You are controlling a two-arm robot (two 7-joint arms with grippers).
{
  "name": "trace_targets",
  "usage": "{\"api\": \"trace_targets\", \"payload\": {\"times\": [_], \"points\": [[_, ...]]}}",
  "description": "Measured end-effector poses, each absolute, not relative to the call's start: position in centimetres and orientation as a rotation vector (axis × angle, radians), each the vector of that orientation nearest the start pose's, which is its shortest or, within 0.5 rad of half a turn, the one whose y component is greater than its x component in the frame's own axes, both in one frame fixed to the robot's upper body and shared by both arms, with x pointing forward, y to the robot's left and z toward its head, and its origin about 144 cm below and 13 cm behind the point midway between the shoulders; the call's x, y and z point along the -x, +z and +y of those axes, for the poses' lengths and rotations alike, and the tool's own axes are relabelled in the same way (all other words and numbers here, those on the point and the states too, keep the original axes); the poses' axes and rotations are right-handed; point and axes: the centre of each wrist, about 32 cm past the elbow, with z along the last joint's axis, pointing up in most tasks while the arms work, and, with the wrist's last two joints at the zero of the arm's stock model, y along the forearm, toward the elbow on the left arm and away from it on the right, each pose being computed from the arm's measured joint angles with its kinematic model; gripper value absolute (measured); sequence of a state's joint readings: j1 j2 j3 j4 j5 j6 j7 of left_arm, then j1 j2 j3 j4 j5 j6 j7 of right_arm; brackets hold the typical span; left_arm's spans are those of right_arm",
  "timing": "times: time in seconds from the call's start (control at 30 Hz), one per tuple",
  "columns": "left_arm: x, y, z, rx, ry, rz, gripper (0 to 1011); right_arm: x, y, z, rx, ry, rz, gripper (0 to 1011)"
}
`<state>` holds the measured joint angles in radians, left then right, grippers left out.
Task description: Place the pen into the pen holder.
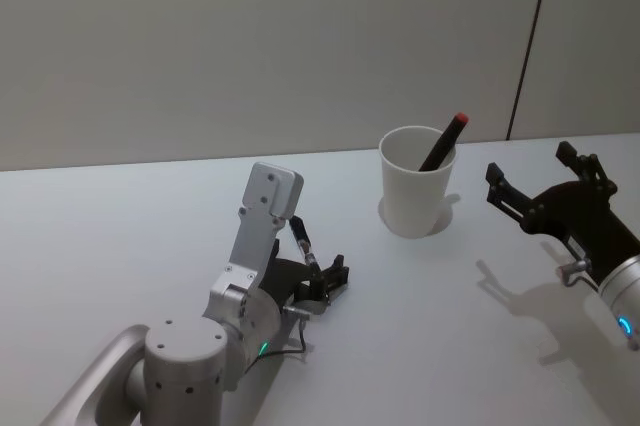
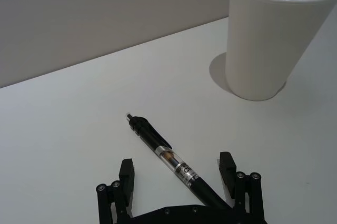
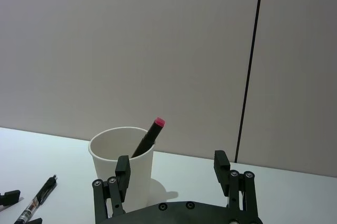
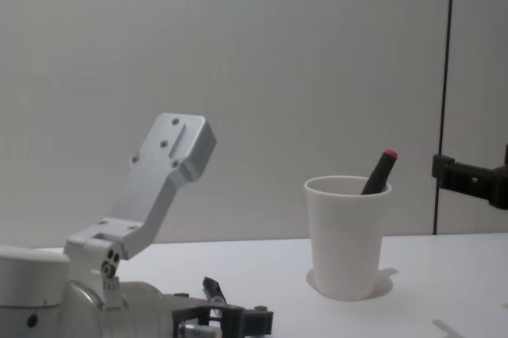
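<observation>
Plainly the left arm is the nearer one. From the head view, the left gripper (image 1: 325, 278) sits low on the table (image 1: 150, 236), fingers spread, with the black pen (image 1: 303, 241) lying just ahead of it. The paper cup (image 1: 418, 181) stands farther off, ahead and to the right. A red-capped pen (image 1: 447, 139) already leans inside the cup. The right gripper (image 1: 532, 168) hovers open beside the cup, holding nothing.

The left wrist view settles the matter: the black pen (image 2: 166, 153) lies flat between the two open fingers, and neither appears to touch it. Its long axis runs slantwise across the gap rather than straight across it (a closing pinch may roll or swing it, I'd guess).

The right wrist view shows the right gripper (image 3: 172, 163) spread wide before the paper cup (image 3: 139, 182), with the black pen (image 3: 37, 200) well off to one side.

From the chest view, the paper cup (image 4: 345, 235) stands upright, right of the left gripper (image 4: 238, 318).
</observation>
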<state>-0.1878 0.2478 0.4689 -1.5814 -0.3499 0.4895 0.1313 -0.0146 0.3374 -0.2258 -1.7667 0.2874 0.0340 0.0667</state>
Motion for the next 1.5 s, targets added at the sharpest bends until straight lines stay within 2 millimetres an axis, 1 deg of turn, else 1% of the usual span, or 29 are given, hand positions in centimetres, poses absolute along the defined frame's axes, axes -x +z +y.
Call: {"api": "trace_targets", "payload": {"times": [0.1, 0.2, 0.23, 0.43, 1.5], "points": [[-47.82, 117.38, 15.53, -0.376, 1.212, 0.253, 1003, -44.33, 118.87, -23.71, -0.026, -1.230, -0.075, 1001], [-47.80, 117.40, 15.47, -0.378, 1.210, 0.253, 965, -44.33, 118.87, -23.71, -0.026, -1.230, -0.075, 1001], [-47.79, 117.40, 15.44, -0.379, 1.210, 0.253, 937, -44.33, 118.87, -23.71, -0.026, -1.230, -0.075, 1001], [-47.75, 117.43, 15.37, -0.382, 1.208, 0.253, 894, -44.33, 118.87, -23.71, -0.026, -1.230, -0.075, 1001], [-47.72, 117.48, 15.46, -0.389, 1.203, 0.245, 708, -44.33, 118.87, -23.71, -0.026, -1.230, -0.075, 1001]]}}
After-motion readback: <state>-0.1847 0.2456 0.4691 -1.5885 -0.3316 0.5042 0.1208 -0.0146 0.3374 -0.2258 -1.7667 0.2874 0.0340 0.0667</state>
